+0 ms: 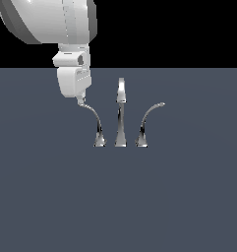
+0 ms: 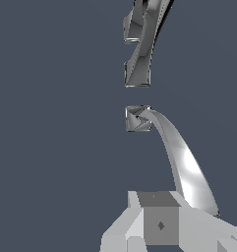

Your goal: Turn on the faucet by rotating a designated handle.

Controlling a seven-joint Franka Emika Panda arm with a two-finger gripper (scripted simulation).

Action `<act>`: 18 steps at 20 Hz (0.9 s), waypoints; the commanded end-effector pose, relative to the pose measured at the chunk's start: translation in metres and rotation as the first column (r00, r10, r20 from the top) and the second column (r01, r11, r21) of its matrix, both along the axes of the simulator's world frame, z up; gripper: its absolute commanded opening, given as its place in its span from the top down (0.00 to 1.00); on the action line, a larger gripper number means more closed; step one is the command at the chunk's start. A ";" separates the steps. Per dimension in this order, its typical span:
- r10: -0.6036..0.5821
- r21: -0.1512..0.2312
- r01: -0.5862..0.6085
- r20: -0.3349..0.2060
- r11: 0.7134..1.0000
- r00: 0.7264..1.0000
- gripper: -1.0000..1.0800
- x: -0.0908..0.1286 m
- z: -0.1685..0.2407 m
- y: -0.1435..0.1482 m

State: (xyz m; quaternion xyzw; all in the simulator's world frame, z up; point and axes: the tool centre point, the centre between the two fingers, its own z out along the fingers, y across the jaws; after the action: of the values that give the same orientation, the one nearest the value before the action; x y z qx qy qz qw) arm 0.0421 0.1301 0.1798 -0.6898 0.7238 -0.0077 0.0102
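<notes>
The chrome faucet stands on the grey floor with its tall arched spout (image 1: 121, 113) in the middle. The handle (image 1: 93, 118) arches out to the exterior view's left from its flared base. My gripper (image 1: 80, 100) hangs straight down over the handle's outer tip, and its fingertips touch or nearly touch it. In the wrist view the handle (image 2: 181, 162) curves from its base to just beside my gripper (image 2: 162, 221). The fingers look pressed together with nothing between them. The spout (image 2: 142, 54) lies beyond.
A mirror-image chrome lever (image 1: 148, 118) arches to the exterior view's right of the spout. The flat grey floor (image 1: 118, 206) spreads all around the faucet. The white arm's bulky upper links (image 1: 46, 19) fill the upper left of the exterior view.
</notes>
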 end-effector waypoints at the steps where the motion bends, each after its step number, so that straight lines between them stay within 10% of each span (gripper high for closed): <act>1: 0.000 0.000 0.000 -0.002 1.000 1.000 1.00 -0.003 -0.001 -0.001; 18: 0.004 -0.003 -0.004 -0.024 1.000 1.000 1.00 -0.058 -0.009 -0.013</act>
State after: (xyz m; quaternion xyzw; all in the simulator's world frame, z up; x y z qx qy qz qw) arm -0.0035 0.1246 0.1801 -0.6938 0.7200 -0.0075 0.0125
